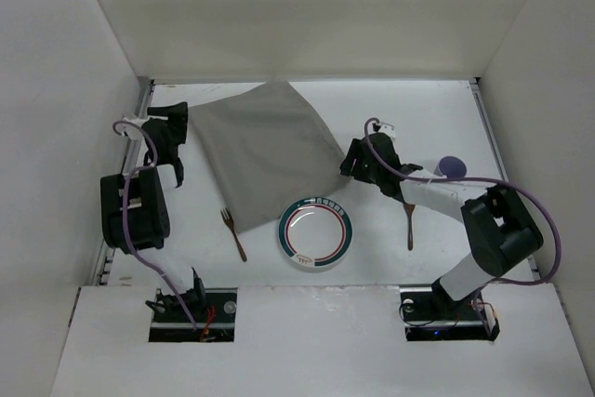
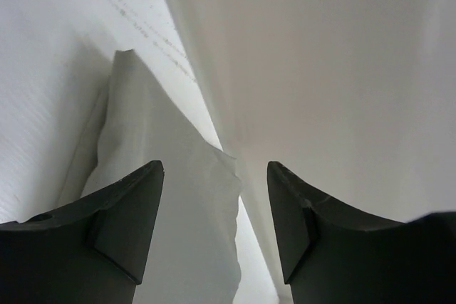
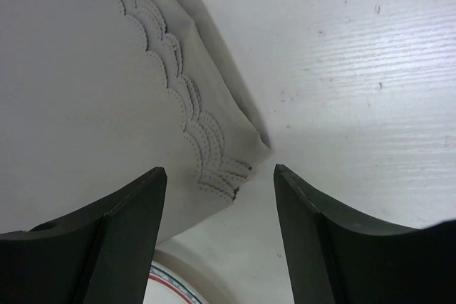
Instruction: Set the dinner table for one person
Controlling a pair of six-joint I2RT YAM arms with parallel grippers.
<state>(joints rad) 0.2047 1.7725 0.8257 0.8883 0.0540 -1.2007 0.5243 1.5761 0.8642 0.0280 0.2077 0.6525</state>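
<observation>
Right end effector (image 3: 219,170) hovers with fingers spread and empty, right at the scallop-stitched corner of the grey rectangular cloth placemat (image 1: 265,151). Left end effector (image 2: 214,165), spread too, faces the opposite corner at upper left. The cloth lies skewed on the large flat matte white surface (image 1: 400,109) filling mid-frame. It looks like the mat-straightening step. Next call: pinch both corners low and pull evenly, squaring it by the round white plate with green-and-red rim (image 1: 315,233).

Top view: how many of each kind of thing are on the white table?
Grey cloth: 1
Plate: 1
Fork: 1
Dark utensil, kind unclear: 1
Purple cup: 1
Total: 5
</observation>
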